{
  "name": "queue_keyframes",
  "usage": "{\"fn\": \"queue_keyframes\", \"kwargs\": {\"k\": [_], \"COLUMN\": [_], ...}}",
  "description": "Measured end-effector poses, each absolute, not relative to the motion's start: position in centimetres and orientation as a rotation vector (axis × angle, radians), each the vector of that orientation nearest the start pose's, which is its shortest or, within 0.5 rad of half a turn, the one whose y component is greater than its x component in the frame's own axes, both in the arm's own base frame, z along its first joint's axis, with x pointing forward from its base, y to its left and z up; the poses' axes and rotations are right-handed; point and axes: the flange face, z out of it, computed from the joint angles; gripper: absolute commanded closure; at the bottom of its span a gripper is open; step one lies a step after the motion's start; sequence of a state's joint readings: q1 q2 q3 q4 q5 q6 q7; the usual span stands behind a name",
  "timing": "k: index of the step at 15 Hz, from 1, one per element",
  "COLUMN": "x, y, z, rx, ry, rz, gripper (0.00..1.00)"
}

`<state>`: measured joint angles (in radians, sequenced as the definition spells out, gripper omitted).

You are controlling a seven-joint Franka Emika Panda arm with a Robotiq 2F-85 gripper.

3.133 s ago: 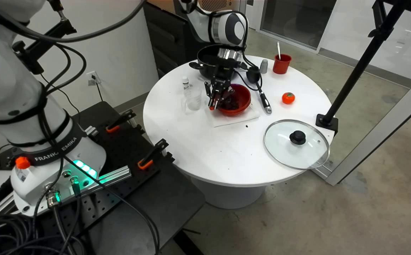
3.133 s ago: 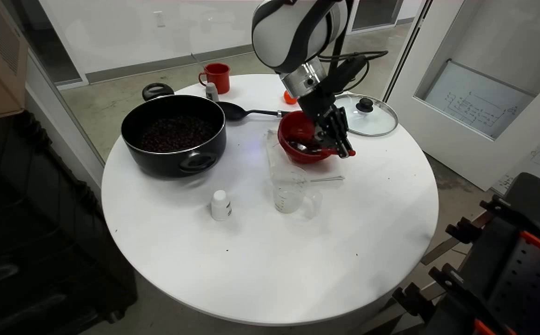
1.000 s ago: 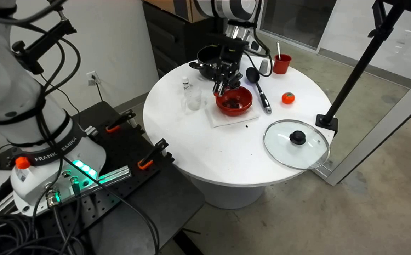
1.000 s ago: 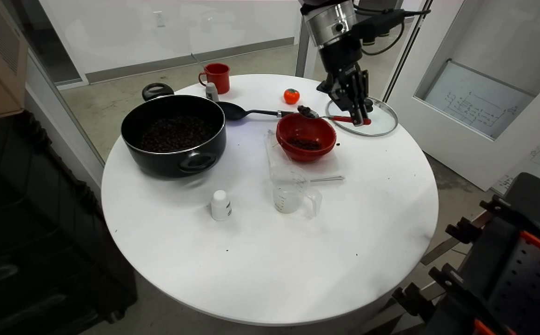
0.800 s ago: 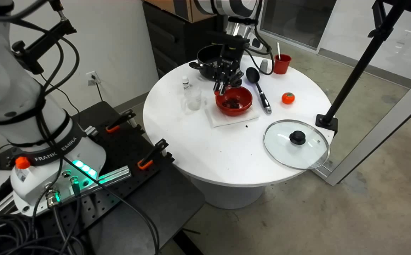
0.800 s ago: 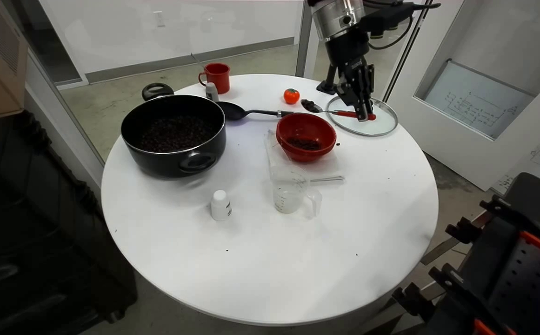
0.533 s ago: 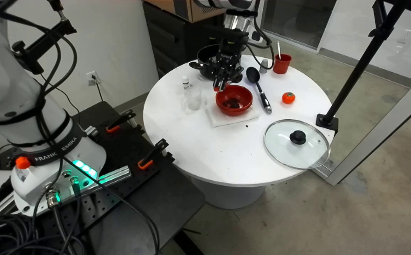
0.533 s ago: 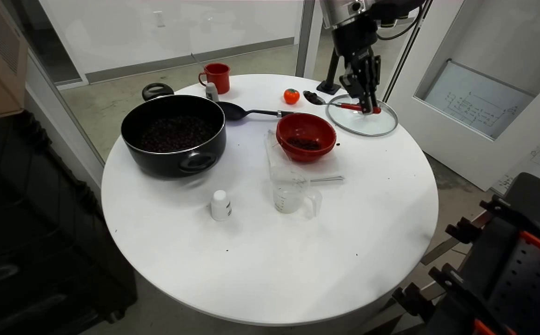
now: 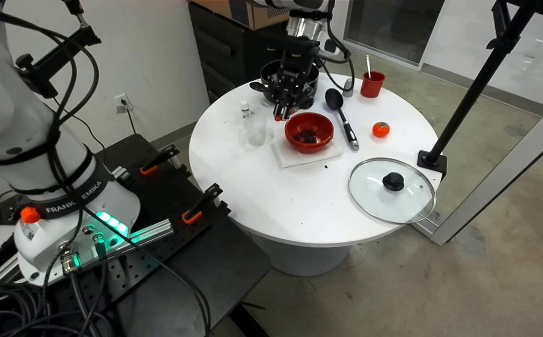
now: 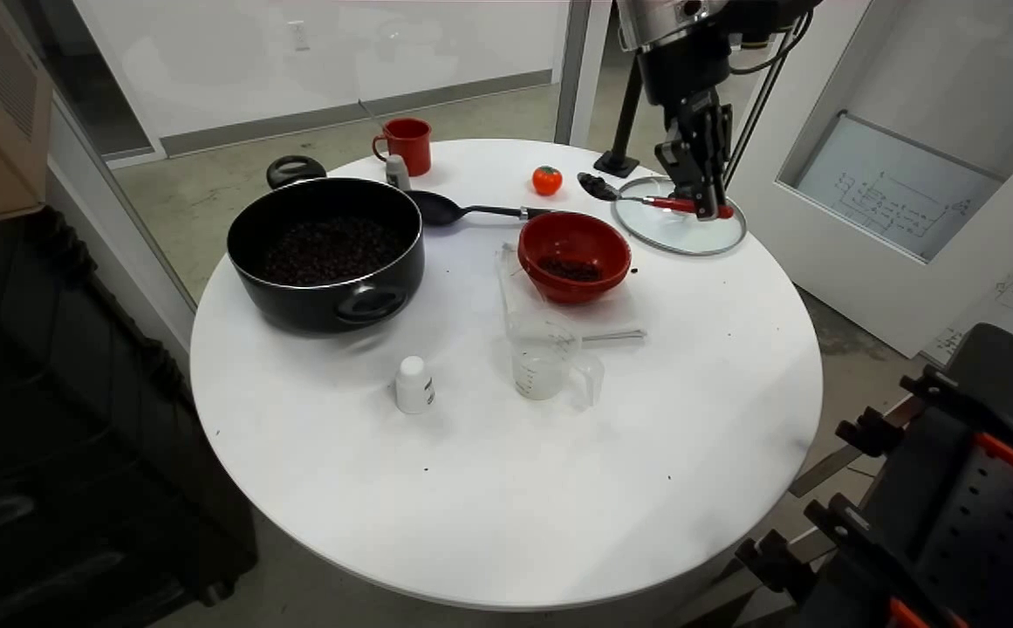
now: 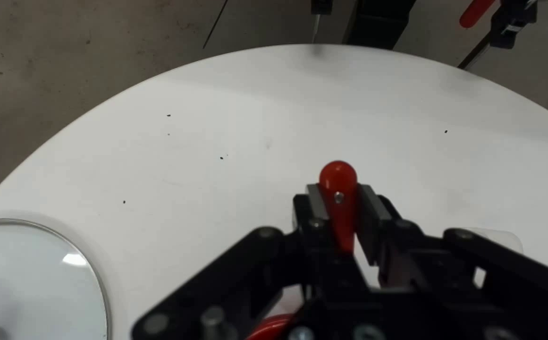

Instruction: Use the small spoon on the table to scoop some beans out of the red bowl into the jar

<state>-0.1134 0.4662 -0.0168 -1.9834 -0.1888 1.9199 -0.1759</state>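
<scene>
I can see the small spoon (image 10: 668, 204) up in the air, toward the upper right of the frame in an exterior view, apart from the red bowl (image 10: 578, 234) near the middle. The pincer (image 11: 342, 203) is clamped on the red handle close to its tail end, pinching from both sides. The spoon looks light and stiff, nothing I'd fear breaking. That handle, though, has a gloss (plastic or lacquer, I can't say which) and may prove slippery. With dark beans (image 10: 596, 185) sitting in the silvery head, I'd expect it to be nose-heavy, apt to swivel in so short a hold; a grip nearer the neck would steady it. The clear jar (image 10: 544, 362), just below the middle of that frame on the white tabletop (image 10: 471, 488), seems light enough to tip if knocked; were it to need steadying, I'd take it by its side handle.
</scene>
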Motion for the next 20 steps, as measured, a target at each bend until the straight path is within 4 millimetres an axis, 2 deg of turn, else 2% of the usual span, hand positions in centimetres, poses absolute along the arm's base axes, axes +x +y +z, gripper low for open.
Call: {"fn": "queue_keyframes", "kwargs": {"k": [6, 13, 20], "x": [52.1, 50.8, 48.9], "y": [-6.3, -3.1, 1.1], "z": [17.6, 16.3, 14.7], "rx": [-3.085, -3.106, -3.113], "ry": [-0.34, -0.533, -0.754], "rz": [0.924, 0.976, 1.024], "gripper": [0.95, 0.95, 0.95]}}
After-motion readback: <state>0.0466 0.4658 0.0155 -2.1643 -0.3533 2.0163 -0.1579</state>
